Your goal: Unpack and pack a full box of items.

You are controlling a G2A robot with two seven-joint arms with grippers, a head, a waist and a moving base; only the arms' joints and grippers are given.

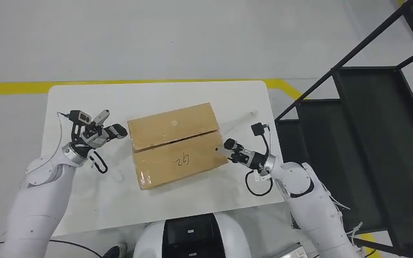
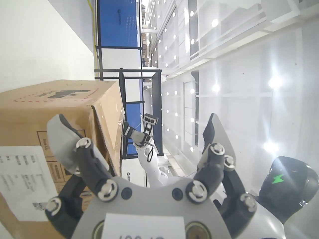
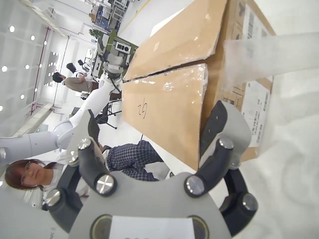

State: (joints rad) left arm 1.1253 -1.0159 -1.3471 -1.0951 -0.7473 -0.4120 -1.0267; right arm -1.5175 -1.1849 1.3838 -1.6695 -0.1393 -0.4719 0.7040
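A brown cardboard box lies in the middle of the white table, its two top flaps closed along a torn, taped seam. My left gripper is open at the box's left end; in the left wrist view one of its fingers rests by the labelled end face of the box. At the box's right end my right gripper is open. Its jaws straddle the end edge of the near flap, one finger against the labelled end face.
A pale translucent strip lies on the table past the box's right end. Black metal stairs stand close to the table's right side. A yellow floor line runs behind the table. Bare tabletop lies behind and in front of the box.
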